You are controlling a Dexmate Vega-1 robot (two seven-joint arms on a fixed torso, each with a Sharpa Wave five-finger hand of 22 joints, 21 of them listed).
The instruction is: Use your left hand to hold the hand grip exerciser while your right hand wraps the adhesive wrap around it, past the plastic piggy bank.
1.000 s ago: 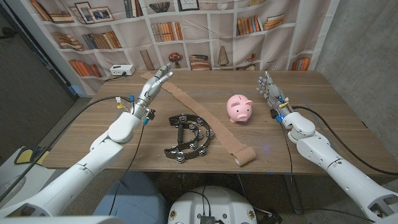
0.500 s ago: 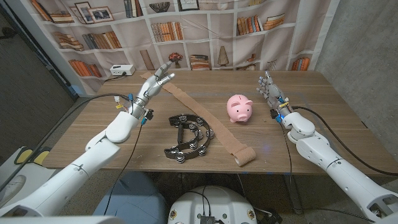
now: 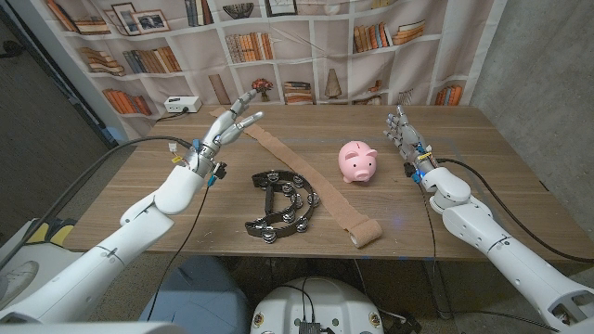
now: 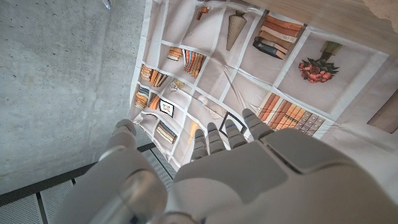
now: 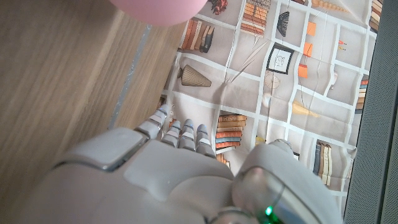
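Note:
The hand grip exerciser (image 3: 283, 204) is a black D-shaped frame with small metal discs, lying near the table's front middle. A tan adhesive wrap (image 3: 288, 156) runs as a long strip from the far left to its roll (image 3: 368, 232) at the front edge. The pink piggy bank (image 3: 357, 160) stands to the right of the strip. My left hand (image 3: 238, 118) hovers over the strip's far end, fingers spread, holding nothing; its palm (image 4: 249, 174) faces the wrist camera. My right hand (image 3: 402, 133) stands upright to the right of the piggy bank (image 5: 163, 9), fingers apart and empty.
A bookshelf-print backdrop (image 3: 306, 46) hangs behind the table. A small white box (image 3: 182, 105) sits at the far left corner. Black cables (image 3: 483, 199) trail along both arms. Bare wood (image 3: 483, 139) lies right of my right hand.
My left arm has lifted and reached slightly farther toward the strip's far end, hand still spread. The right arm and the objects have not moved.

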